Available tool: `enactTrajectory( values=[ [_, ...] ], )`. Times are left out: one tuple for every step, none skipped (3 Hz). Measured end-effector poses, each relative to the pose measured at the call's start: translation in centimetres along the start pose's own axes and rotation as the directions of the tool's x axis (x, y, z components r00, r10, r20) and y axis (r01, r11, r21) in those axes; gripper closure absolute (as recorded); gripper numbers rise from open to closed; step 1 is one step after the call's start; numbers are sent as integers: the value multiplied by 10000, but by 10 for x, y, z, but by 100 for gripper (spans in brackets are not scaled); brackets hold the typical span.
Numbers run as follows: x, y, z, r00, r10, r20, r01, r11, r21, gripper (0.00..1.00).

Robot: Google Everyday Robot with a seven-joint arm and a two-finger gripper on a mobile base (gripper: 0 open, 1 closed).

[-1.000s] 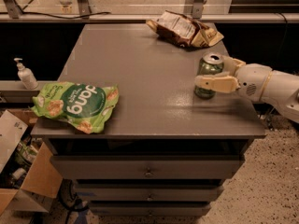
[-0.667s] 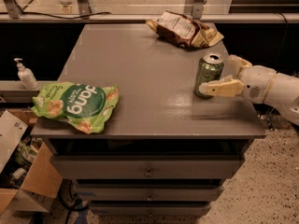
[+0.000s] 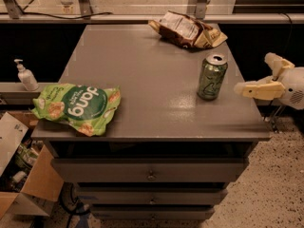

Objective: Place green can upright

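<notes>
The green can (image 3: 212, 77) stands upright on the grey table (image 3: 152, 70) near its right edge, silver top with pull tab facing up. My gripper (image 3: 259, 77) is to the right of the can, just beyond the table's right edge, apart from the can. Its two pale fingers (image 3: 251, 90) are spread open and hold nothing.
A large bright-green snack bag (image 3: 76, 107) lies at the table's front left corner. A brown snack bag (image 3: 187, 30) lies at the back right. A sanitizer bottle (image 3: 26, 76) stands on a ledge at the left. Cardboard boxes (image 3: 19, 175) sit on the floor at the lower left.
My gripper has let go of the can and drawn back to the right, off the table's edge. The can stays upright where it was.
</notes>
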State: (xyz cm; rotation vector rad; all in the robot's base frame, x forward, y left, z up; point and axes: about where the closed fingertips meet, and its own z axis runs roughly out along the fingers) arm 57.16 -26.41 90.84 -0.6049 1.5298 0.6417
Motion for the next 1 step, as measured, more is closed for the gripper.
enactTrajectory(
  values=[
    [0, 0, 0, 10000, 0, 0, 0, 10000, -2, 0]
  ],
)
